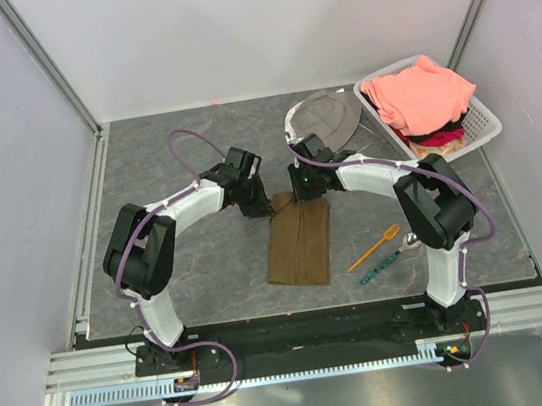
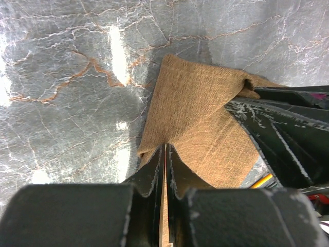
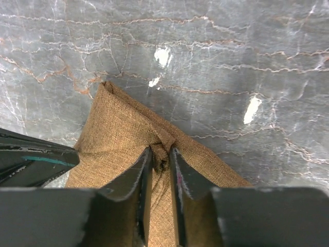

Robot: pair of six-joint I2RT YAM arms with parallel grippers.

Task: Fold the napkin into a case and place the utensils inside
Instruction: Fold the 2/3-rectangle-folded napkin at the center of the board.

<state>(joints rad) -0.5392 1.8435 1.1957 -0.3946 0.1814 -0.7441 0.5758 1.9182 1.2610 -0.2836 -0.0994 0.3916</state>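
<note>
**A:** Top external view: what is lying on the grey marbled table (image 1: 209,262)?

**B:** A soft, plain brown cloth napkin (image 1: 298,239) is lying at the middle of the table, between the two arms. It is folded into a narrow rectangle.

**A:** What are the grippers doing?

**B:** The left gripper (image 1: 254,203) and the right gripper (image 1: 300,195) are meeting at the napkin's far short edge. In the wrist views, the left fingers are pinching shut at the far-left corner of the cloth, and the right fingers on a fold near the middle of the far edge. The fabric is bunching and rising a little at both pinches.

**A:** Why are they holding it there?

**B:** This is a judgement: gripping one edge at two points lets the arms carry that edge evenly, so a fold toward the near end would land straight.

**A:** Which way is the napkin pointing?

**B:** Its long axis is running from the far side toward the arm bases, with the near end leaning slightly left.

**A:** And the utensils?

**B:** A thin orange plastic fork (image 1: 376,247) and a slim green-and-dark patterned utensil (image 1: 379,269) are lying side by side to the napkin's right, not touching it. Both are slanting, with the fork's tines pointing far-right. Neither is inside the cloth yet.
</note>
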